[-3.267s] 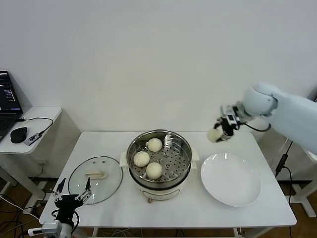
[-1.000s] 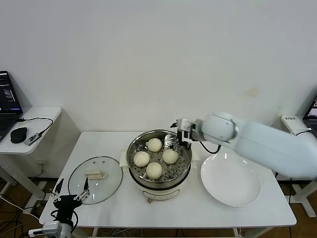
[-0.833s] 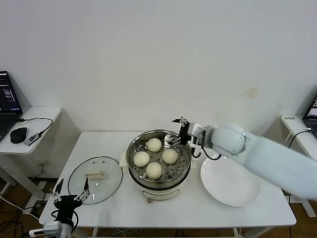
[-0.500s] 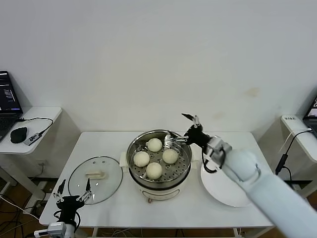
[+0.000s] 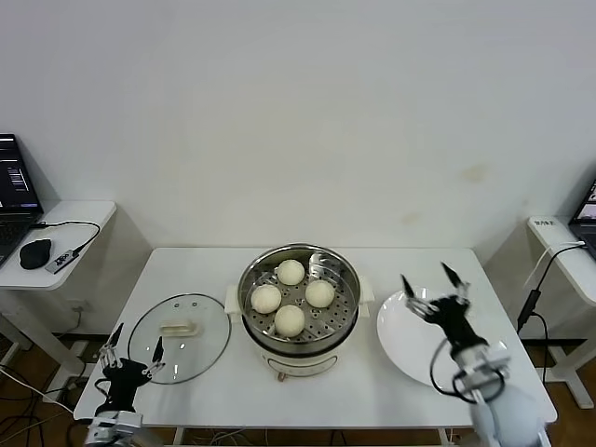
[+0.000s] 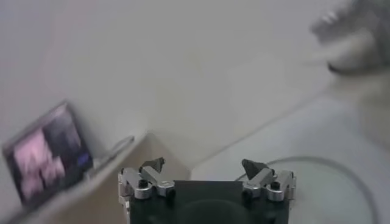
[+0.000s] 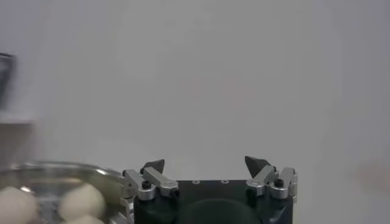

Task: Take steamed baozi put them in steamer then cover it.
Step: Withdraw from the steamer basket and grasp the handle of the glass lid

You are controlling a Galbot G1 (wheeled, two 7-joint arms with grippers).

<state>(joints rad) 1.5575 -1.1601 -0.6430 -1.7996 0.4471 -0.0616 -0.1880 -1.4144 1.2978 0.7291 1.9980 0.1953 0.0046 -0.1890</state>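
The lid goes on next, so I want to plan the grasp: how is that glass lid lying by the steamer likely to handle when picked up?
The glass lid lies flat on the table, so its thin rim probably offers little purchase. Its cream handle looks the likelier grip. Smooth glass may be slippery and breakable, and fairly heavy for its thickness.

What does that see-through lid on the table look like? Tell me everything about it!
The glass lid is round and see-through, with a thin shiny metal rim and a pale cream handle in its middle. It lies flat on the white table, handle up, to the left of the steamer and not touching it. It is off the pot, so the steamer is still uncovered. Nothing holds it; the left hand, open, is near its front edge.
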